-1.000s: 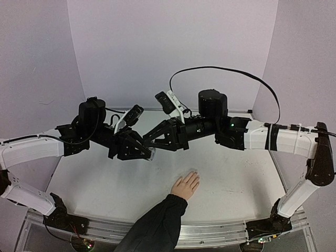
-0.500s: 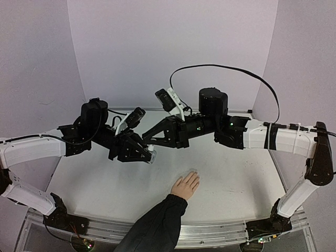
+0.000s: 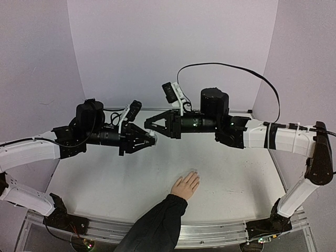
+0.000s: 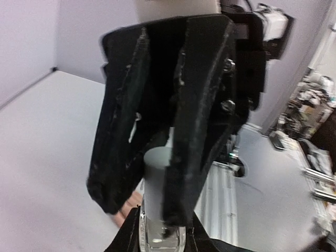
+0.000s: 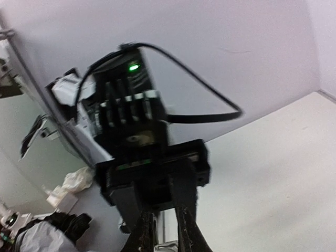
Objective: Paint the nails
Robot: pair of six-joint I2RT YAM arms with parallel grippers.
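Firstly, left hand [image 3: 148,138]: pinched on a small clear bottle [image 4: 163,237], raised well above the bench [image 3: 105,184], aimed toward the right hand.
Bottle: lying along the left fingers [image 4: 118,131], glass end between the tips, pale cap [image 4: 156,173] in place and turned away from the wrist.
Writing on bottle: cannot tell; too blurred in the wrist view, too small from above.
Right hand [image 3: 147,122]: raised as well, aimed back at the left hand, tip just above and beside the bottle, apart from it in the top view.
Right hand grip: cannot tell; narrow gap between the fingers [image 5: 185,231] in the wrist view, tips cut off by the frame edge, a small white scrap there, not identifiable.
Nails [image 3: 193,175]: tiny and pale, at the fingertips of the human hand [image 3: 185,186], near the middle of the bench, closer to the arm bases than both robot hands and well apart from them.
Human hand: flat on the bench, palm down, fingers together, pointing away from the bases.
Sleeve [image 3: 157,223]: dark, reaching in over the near edge between the two arm bases.
Green light [image 3: 231,124]: lit on the right arm.
Cable [image 3: 236,67]: black, arching high over the right arm.
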